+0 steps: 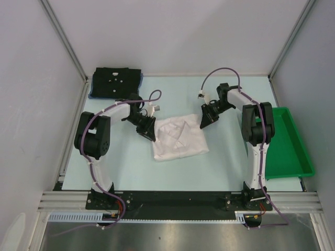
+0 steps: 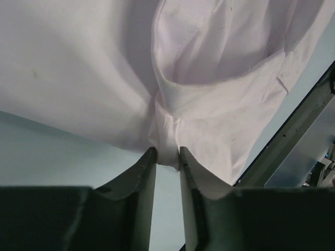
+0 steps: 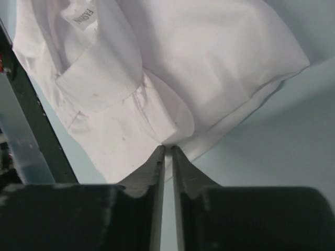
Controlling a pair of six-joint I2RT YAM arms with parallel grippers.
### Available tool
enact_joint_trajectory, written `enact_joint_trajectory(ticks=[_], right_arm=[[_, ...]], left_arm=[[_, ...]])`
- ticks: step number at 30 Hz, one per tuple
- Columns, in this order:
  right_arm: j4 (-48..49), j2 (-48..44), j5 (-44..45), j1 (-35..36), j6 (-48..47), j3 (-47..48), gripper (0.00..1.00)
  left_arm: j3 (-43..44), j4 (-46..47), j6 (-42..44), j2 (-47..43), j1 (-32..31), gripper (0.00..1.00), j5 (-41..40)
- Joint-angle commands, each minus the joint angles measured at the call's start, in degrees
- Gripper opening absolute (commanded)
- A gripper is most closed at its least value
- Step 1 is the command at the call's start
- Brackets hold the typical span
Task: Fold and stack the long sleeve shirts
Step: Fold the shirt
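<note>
Pinching white shirt (image 1: 179,138), left fingers (image 2: 142,175) and right fingers (image 3: 153,170) clamped, pale blue table (image 1: 220,162), grey walls (image 1: 172,31).

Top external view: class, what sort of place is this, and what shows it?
Probably a robotics lab cell: plain panel walls on aluminium framing, a pale table, and the left gripper and right gripper pinching a white shirt.

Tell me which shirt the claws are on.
The white shirt mid-table; left claw and right claw each pinch an edge. The black shirt sits folded at the far-left corner, untouched.
</note>
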Motion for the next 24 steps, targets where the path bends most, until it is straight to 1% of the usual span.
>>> enact_joint_trajectory(ticks=[1, 3, 4, 10, 13, 19, 24], right_arm=[[1.5, 0.0, -2.1, -0.3, 1.3, 1.7, 0.00], [2.4, -0.3, -2.1, -0.9, 2.2, 1.5, 0.00], [3.8, -0.4, -2.1, -1.2, 2.7, 1.6, 0.00], [12.4, -0.5, -1.6, -3.3, 10.4, 1.9, 0.00], [15.3, -0.3, -2.3, -3.5, 13.3, 2.2, 0.00], [17.7, 1.3, -1.7, -2.5, 14.8, 2.5, 0.00], [18.1, 3.7, 1.9, -2.0, 14.3, 2.5, 0.00]], left_arm=[[2.2, 1.4, -0.9, -0.6, 0.0, 0.20, 1.0], [3.2, 2.2, -1.2, -0.3, 0.4, 0.08, -0.4], [3.9, 2.3, -1.3, -0.1, 0.5, 0.00, -1.0], [10.6, 3.8, -1.6, 2.1, 2.2, 0.00, -3.4], [11.8, 4.3, -1.6, 3.1, 2.6, 0.00, -4.8], [8.8, 6.5, -2.0, 4.8, 3.7, 0.00, -6.9], [7.9, 7.7, -2.0, 6.3, 4.5, 0.00, -7.7]])
